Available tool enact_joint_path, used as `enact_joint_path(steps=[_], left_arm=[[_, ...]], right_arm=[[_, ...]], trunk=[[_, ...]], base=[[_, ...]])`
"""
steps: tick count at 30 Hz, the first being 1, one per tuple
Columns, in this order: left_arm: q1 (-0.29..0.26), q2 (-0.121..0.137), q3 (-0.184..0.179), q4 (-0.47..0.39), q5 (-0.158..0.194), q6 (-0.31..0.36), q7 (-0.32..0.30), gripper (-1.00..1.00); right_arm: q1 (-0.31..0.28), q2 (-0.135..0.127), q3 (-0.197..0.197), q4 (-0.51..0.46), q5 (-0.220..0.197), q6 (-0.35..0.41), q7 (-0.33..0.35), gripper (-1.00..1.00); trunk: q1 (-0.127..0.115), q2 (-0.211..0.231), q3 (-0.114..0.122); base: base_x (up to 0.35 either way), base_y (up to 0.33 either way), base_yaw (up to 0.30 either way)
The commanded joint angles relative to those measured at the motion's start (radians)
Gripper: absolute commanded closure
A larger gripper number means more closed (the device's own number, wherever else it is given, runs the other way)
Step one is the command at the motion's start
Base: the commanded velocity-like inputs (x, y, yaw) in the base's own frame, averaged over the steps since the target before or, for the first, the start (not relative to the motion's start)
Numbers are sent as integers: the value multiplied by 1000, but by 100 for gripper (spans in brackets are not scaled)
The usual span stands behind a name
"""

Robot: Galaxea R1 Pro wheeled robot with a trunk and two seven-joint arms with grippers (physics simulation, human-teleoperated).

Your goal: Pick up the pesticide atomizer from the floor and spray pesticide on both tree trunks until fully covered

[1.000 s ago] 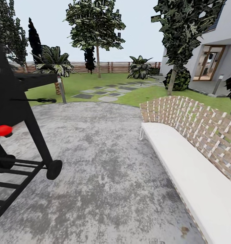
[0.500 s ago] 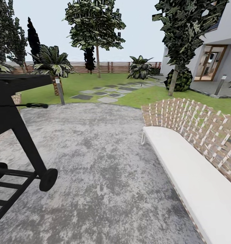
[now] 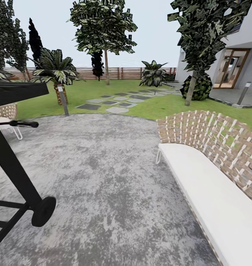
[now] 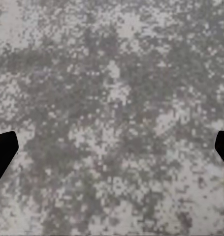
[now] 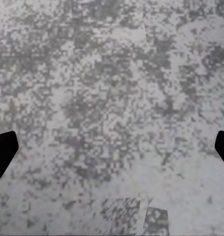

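Mottled grey paving (image 3: 104,177); black grill (image 3: 15,155); white bench (image 3: 211,199); green lawn (image 3: 155,105)

Black wheeled grill (image 3: 15,155) left; woven white-cushioned bench (image 3: 211,177) right.

A mottled grey paved patio (image 3: 104,177) spreads across the foreground of the garden, giving way to green lawn (image 3: 104,90) further back. A black wheeled grill cart (image 3: 15,159) stands on the paving at the left, one wheel (image 3: 43,211) resting on the stone. A long bench with a white seat (image 3: 203,195) and woven backrest (image 3: 214,138) sits along the right side of the patio. A small woven chair (image 3: 6,114) stands at the patio's far left edge. Flat grey stepping stones (image 3: 116,101) lie in the grass, leading toward a slatted wooden fence (image 3: 122,73). A short lamp post (image 3: 62,99) rises at the border of paving and grass. Both wrist views show the same speckled grey paving (image 4: 112,118) (image 5: 112,108).
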Motion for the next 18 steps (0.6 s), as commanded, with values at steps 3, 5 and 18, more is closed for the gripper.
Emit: enact_joint_path(steps=[3, 5, 18], left_arm=[[0, 0, 0, 0, 0, 0, 0, -100], [0, 0, 0, 0, 0, 0, 0, -100], [0, 0, 0, 0, 0, 0, 1, -100]], right_arm=[[0, 0, 0, 0, 0, 0, 0, -100], [0, 0, 0, 0, 0, 0, 0, -100], [0, 0, 0, 0, 0, 0, 0, -100]], trunk=[[0, 0, 0], [0, 0, 0], [0, 0, 0]], base=[[340, 0, 0], [340, 0, 0], [340, 0, 0]])
